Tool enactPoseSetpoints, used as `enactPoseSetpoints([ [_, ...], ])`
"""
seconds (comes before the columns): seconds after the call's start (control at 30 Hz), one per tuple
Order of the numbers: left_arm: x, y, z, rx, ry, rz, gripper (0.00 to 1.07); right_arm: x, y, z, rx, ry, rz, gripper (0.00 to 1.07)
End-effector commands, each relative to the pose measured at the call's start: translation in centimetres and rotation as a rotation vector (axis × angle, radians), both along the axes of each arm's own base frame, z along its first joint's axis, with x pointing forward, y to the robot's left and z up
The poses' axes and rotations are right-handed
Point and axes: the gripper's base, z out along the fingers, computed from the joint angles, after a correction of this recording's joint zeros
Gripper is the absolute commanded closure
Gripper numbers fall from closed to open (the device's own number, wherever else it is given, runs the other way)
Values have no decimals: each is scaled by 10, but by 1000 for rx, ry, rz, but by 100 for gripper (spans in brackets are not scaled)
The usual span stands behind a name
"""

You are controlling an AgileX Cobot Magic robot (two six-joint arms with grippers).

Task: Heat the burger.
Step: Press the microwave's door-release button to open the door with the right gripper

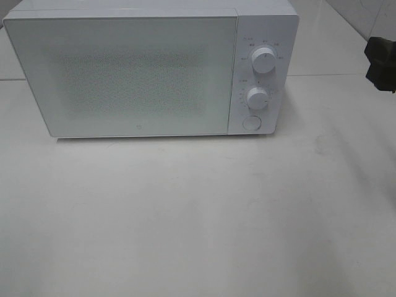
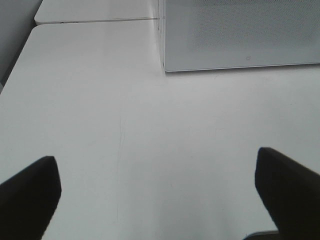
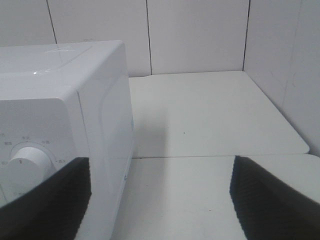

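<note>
My left gripper [image 2: 155,156] and right gripper [image 3: 160,159] stand wide and empty near the closed white microwave [image 1: 136,74], whose door logo [image 1: 137,131] and knob labels [image 1: 265,42] I cannot read, and where the burger is I cannot tell.

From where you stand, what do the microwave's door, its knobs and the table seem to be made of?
The door looks like a smooth pale glass or plastic panel; a fine dotted mesh shows through it. The knobs look like white moulded plastic with a soft sheen. The table looks like matt white laminate or painted board, with seams between slabs.
</note>
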Motion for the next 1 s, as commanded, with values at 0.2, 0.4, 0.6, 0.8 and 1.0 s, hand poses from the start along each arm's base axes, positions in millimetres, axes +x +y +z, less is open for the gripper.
enactPoseSetpoints([
  [0.2,-2,0,-1,-1,-22,-1,9,-1,10,-20,-54,-52,-49,32],
  [0.4,-2,0,-1,-1,-22,-1,9,0,34,-37,-50,-35,-31,32],
  [0.6,-2,0,-1,-1,-22,-1,9,0,52,-50,-75,-19,-10,32],
  [0.8,-2,0,-1,-1,-22,-1,9,-3,72,-61,-71,3,-5,32],
  [1.0,-2,0,-1,-1,-22,-1,9,-2,98,-72,-84,28,23,32],
])
